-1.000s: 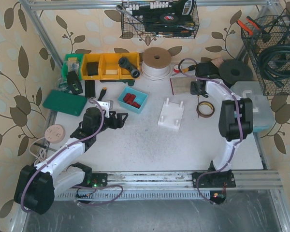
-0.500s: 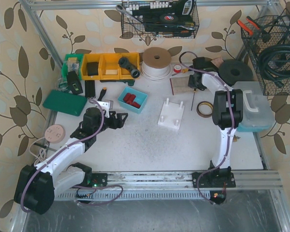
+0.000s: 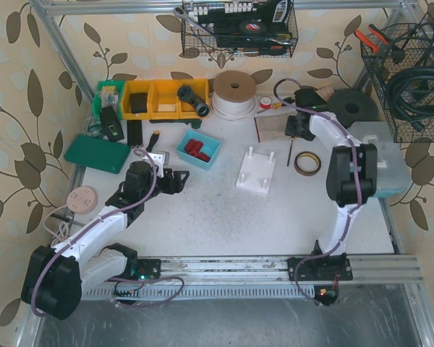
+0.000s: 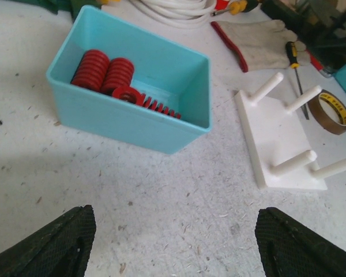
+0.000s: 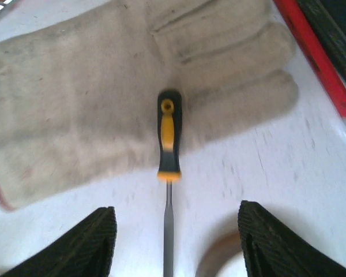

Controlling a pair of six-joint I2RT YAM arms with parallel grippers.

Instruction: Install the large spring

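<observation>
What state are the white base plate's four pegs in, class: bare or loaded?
Bare. No spring sits on the white base plate; the red coil springs lie inside the turquoise plastic bin.

A: What lies under the right wrist?
B: A pale work glove (image 5: 104, 98), flat on the white surface, and a screwdriver (image 5: 168, 144), its black-and-yellow handle on the glove's edge.
A: And the right gripper (image 5: 176, 245)?
B: Its dark fingers stand apart, either side of the shaft, gripping nothing. A curved brown rim (image 5: 216, 254) sits just beside the shaft, too blurred to name.
</observation>
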